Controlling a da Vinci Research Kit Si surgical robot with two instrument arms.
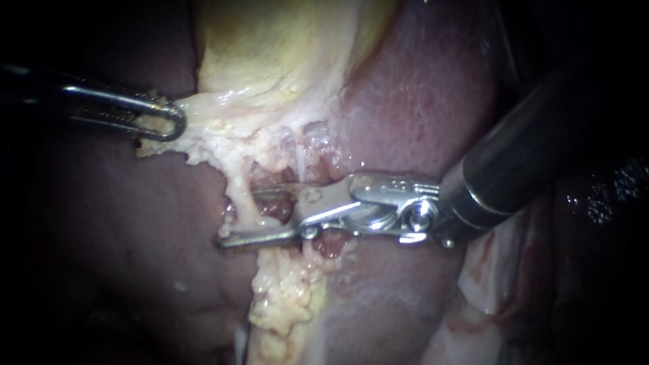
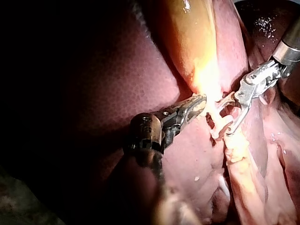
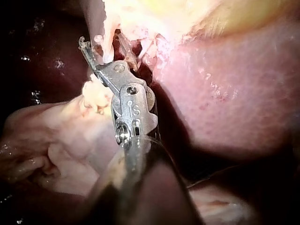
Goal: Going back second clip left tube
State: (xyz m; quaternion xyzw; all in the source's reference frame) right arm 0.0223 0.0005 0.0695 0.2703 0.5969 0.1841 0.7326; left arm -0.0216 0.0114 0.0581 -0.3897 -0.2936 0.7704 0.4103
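My left instrument [image 1: 169,120] comes in from the left, its jaws shut on the pale fringe at the lower edge of the yellow gallbladder [image 1: 270,47]. My right instrument [image 1: 238,220] reaches in from the right, jaws open. Its long lower jaw lies under the pale left tube [image 1: 241,192] and its upper jaw sits just beside it, so the tube runs through the gap. A thinner white right tube [image 1: 300,159] stands behind the upper jaw. No clip can be made out. In the left wrist view the open right instrument [image 2: 224,117] straddles the same tube [image 2: 216,123], close ahead of my left instrument [image 2: 199,101].
Dark red liver [image 1: 419,88] surrounds the site on both sides. Lumpy yellow fat [image 1: 284,290] trails down below the right instrument's jaws. Pale folded tissue [image 1: 487,270] lies under the right shaft. In the right wrist view fatty tissue [image 3: 93,101] presses against the instrument's hinge.
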